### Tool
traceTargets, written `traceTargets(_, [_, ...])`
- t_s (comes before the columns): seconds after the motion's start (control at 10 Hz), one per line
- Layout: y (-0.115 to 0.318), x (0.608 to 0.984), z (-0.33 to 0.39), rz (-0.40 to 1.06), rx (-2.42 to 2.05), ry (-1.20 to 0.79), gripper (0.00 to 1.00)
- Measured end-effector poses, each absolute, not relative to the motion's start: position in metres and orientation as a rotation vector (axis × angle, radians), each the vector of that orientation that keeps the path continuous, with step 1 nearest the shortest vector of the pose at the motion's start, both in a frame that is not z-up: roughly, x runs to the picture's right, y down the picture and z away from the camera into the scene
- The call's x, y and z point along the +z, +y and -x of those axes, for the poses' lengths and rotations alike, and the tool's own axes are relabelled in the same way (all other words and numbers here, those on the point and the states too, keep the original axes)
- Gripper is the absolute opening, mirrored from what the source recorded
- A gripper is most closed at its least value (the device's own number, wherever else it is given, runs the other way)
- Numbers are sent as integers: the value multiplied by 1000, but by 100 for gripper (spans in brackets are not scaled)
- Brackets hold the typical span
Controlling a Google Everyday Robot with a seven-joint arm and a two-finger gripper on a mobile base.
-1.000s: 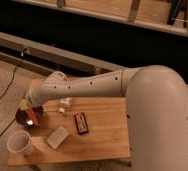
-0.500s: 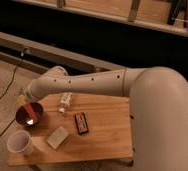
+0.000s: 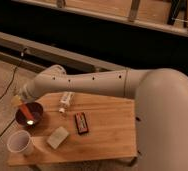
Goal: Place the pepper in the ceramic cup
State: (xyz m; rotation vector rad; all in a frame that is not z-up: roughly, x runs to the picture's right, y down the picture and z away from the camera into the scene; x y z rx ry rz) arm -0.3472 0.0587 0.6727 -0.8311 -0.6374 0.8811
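I have the gripper clamped on the pepper, held above the dark bowl at the table's far-left corner (the orange tip points down into it). The ceramic cup stands near the front-left corner, apart from the bowl.

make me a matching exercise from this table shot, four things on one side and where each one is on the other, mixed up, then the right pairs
Things:
1. pepper
2. ceramic cup
3. black-and-red bar
4. gripper

Places:
A. near the middle of the wooden table
B. front left corner of the table
C. shut on the pepper, above the dark bowl's rim
D. hanging over the dark bowl, held at its top end

Pairs: 1-D, 2-B, 3-A, 4-C
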Motion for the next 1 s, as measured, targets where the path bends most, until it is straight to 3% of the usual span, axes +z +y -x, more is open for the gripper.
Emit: traceTargets(1.0, [84,633,369,905,722,-690,0])
